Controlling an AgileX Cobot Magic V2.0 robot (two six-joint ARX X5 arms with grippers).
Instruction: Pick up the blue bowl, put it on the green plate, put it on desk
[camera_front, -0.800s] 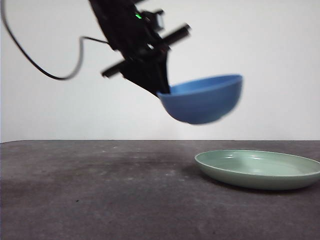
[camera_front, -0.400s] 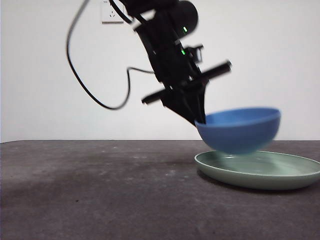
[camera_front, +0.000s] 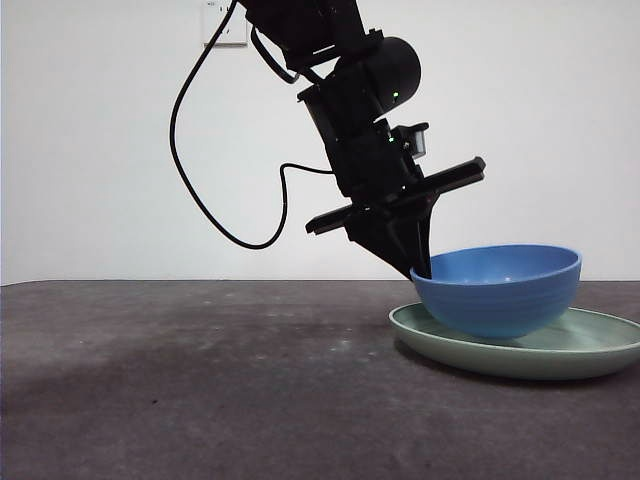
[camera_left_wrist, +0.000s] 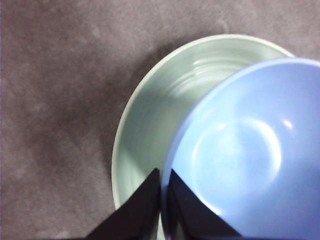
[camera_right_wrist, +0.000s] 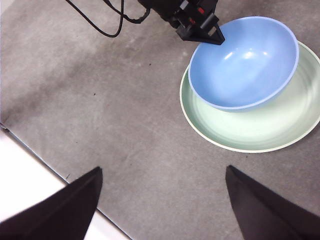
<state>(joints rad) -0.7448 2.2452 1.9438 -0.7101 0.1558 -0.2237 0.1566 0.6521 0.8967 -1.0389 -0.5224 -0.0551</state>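
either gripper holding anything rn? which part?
The left gripper is shut on the blue bowl, pinching its rim, one jaw inside and one outside; the bowl sits in the green plate. The right gripper is open and holds nothing.

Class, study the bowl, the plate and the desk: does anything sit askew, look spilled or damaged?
Only the placement. The blue bowl sits off-centre on the green plate, towards one side of its rim, with the left pincer clamped on the bowl's rim. Nothing is spilled or broken on the desk.
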